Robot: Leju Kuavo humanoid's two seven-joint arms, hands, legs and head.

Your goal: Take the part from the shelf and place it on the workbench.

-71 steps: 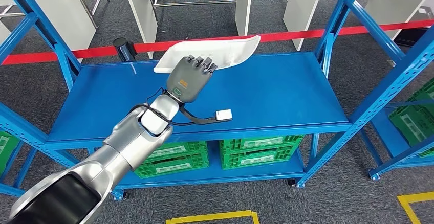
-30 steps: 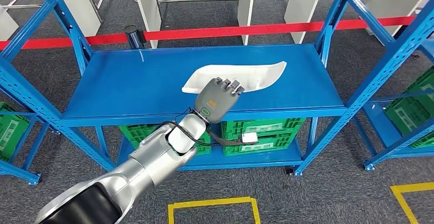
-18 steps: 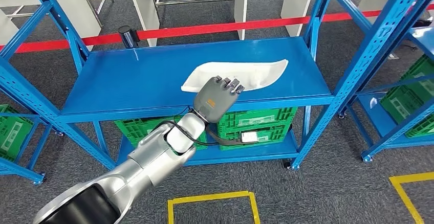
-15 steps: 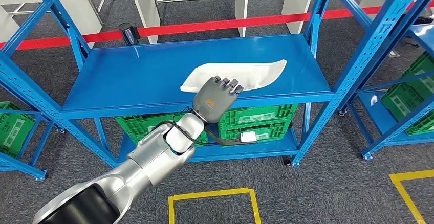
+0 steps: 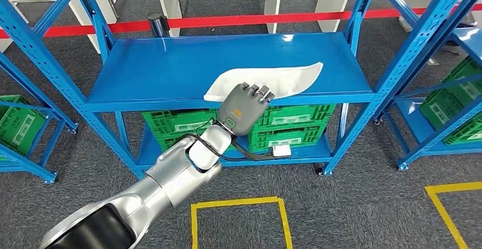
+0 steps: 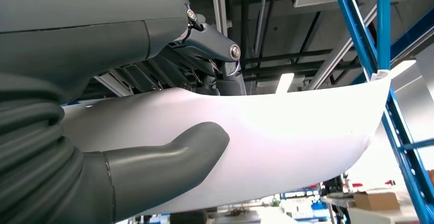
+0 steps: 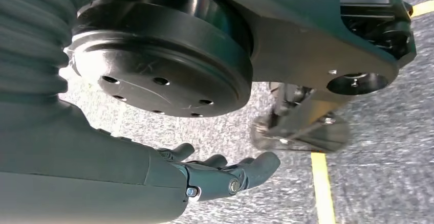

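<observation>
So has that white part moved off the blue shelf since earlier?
Not yet. The white part, held by the left hand, came from the blue shelf's back edge towards its front edge.

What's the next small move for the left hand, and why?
Probably keep the grip and draw the part back, clear of the shelf. The left hand grips its near edge, thumb under, fingers on top, and in the head view most of the part lies over the shelf deck.
</observation>
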